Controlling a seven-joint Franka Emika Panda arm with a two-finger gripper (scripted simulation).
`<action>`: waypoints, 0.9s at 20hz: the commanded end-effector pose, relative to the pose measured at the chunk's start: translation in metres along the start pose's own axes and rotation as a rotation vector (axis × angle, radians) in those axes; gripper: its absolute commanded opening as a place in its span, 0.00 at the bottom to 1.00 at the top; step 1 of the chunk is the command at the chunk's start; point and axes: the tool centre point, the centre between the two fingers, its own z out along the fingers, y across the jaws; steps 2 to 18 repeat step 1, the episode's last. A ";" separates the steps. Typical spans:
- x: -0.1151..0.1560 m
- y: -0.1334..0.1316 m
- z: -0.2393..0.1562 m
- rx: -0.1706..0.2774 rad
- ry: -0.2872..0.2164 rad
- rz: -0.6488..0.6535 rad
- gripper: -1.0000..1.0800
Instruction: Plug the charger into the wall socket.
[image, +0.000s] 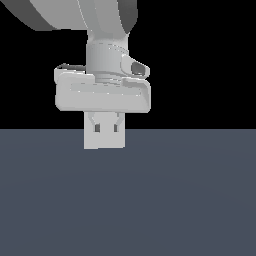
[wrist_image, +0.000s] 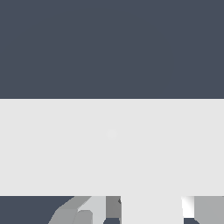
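One arm (image: 100, 30) hangs vertical, pincer (image: 106, 128) clasping charger (image: 104, 140).

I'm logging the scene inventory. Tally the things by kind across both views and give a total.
Robot arm: 1
End effector: 1
Charger: 1
Wall socket: 1, seen only in the wrist view
Total: 4
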 end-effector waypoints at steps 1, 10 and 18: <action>0.001 0.000 0.000 0.000 0.001 -0.001 0.00; 0.001 0.000 0.000 0.000 0.001 -0.001 0.00; 0.001 0.000 0.000 0.000 0.001 -0.001 0.00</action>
